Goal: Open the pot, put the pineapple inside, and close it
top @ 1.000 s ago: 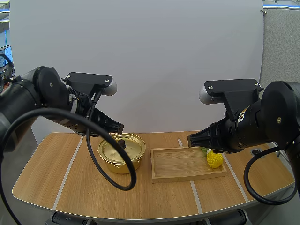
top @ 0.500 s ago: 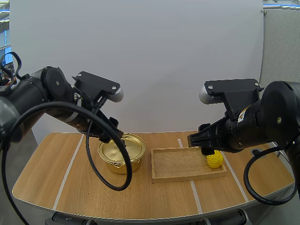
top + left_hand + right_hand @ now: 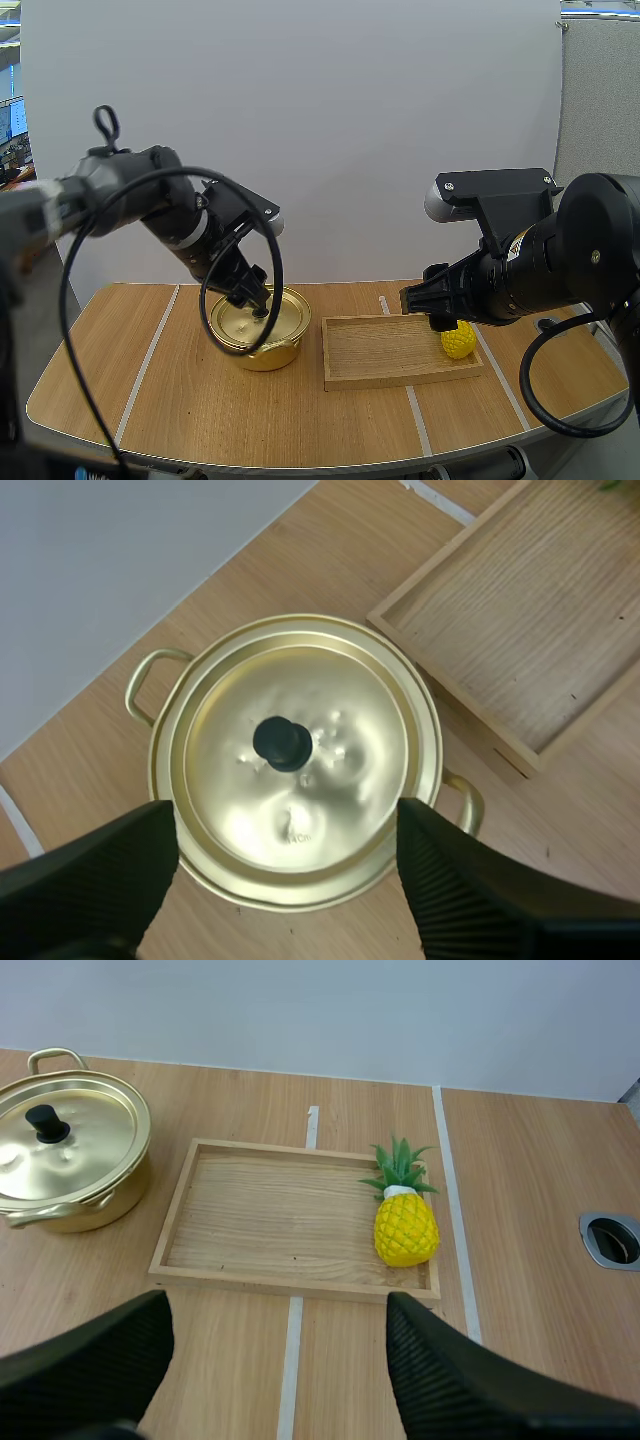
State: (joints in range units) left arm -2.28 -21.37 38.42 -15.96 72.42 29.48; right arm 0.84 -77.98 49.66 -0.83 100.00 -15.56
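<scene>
Hovering above the lid (image 3: 340,710) on the pot (image 3: 80,1208), left hand (image 3: 287,825) stands open.

Left arm (image 3: 160,205) reaches forward, wrist bent over; left gripper (image 3: 252,296) points steeply down, its two black fingers (image 3: 90,880) spread wide, ribbed inner faces turned to each other. Right arm (image 3: 560,260) comes in from the right, roughly level. Right gripper (image 3: 425,300) is aimed forward and a little down, its fingers also standing wide apart.
</scene>
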